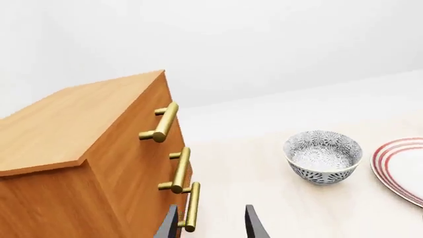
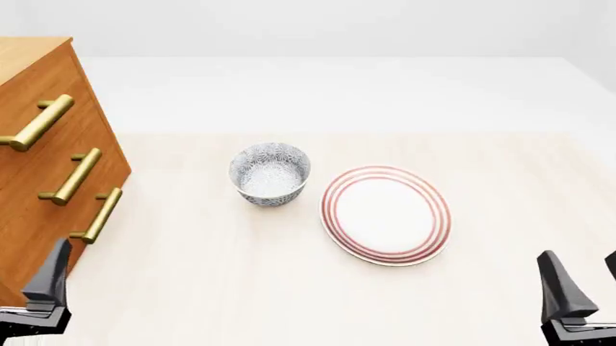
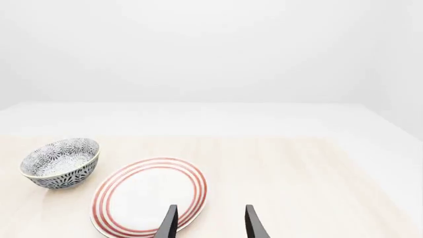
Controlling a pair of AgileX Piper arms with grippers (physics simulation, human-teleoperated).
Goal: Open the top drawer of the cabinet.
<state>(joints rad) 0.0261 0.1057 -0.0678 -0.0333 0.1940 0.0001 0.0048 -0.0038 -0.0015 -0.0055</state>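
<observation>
The cabinet point(image 2: 29, 72) is a large orange-brown wooden chest at the table's left edge, also seen in the left wrist view point(image 1: 59, 119). The top drawer point(image 2: 79, 119) sits flush with the front, and its brass bar handle point(image 2: 39, 122) point(image 1: 160, 122) is the uppermost of three. My left gripper point(image 1: 210, 224) is open, low and in front of the cabinet, near the lowest handle point(image 1: 191, 206). In the front view only one of its fingers point(image 2: 53, 277) shows. My right gripper point(image 3: 210, 224) point(image 2: 584, 281) is open over the table's near right, holding nothing.
A blue-patterned bowl point(image 2: 270, 173) point(image 1: 324, 156) point(image 3: 59, 162) stands mid-table, right of the cabinet. A white plate with red rings point(image 2: 385, 214) point(image 3: 148, 196) lies beside it, ahead of the right gripper. The two lower drawer handles point(image 2: 72, 176) point(image 2: 99, 215) stick out below the top one.
</observation>
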